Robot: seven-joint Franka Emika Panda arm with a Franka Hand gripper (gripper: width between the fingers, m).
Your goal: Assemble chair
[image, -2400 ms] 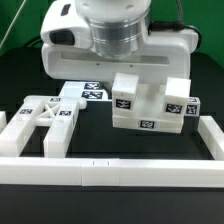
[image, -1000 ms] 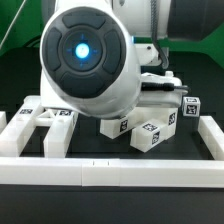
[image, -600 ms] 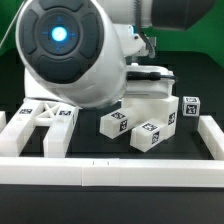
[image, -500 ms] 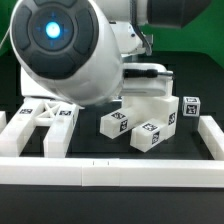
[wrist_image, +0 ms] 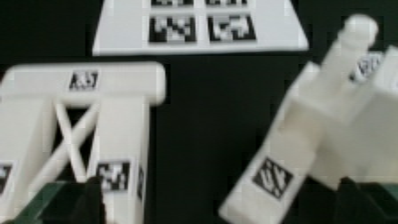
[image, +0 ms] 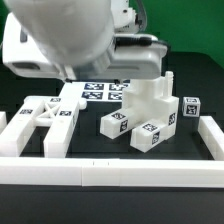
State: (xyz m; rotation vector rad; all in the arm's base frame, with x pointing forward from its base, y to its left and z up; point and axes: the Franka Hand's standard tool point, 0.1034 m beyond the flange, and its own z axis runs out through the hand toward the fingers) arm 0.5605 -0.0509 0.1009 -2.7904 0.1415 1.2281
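Observation:
The X-braced frame [image: 45, 116] lies flat at the exterior view's left and also shows in the wrist view [wrist_image: 80, 120]. A cluster of white tagged chair blocks [image: 148, 112] lies at the right, with two tagged pieces leaning toward the front; in the wrist view the cluster [wrist_image: 320, 115] is blurred. A small tagged block [image: 190, 108] stands beside it. My gripper [wrist_image: 214, 214] hangs above the dark gap between frame and cluster. Its fingers [wrist_image: 68, 205] show spread wide at the picture's edge, open and holding nothing. In the exterior view the arm's body hides the fingers.
The marker board [image: 101, 94] lies behind the parts and also shows in the wrist view [wrist_image: 196, 25]. White border rails run along the front [image: 110, 171] and the right side [image: 211, 137]. The arm's bulk [image: 60, 35] fills the upper left of the exterior view.
The arm's big round joint has swung up and to the exterior view's left, uncovering the marker board and the top of the block cluster. The block cluster has moved; the other parts on the table have not.

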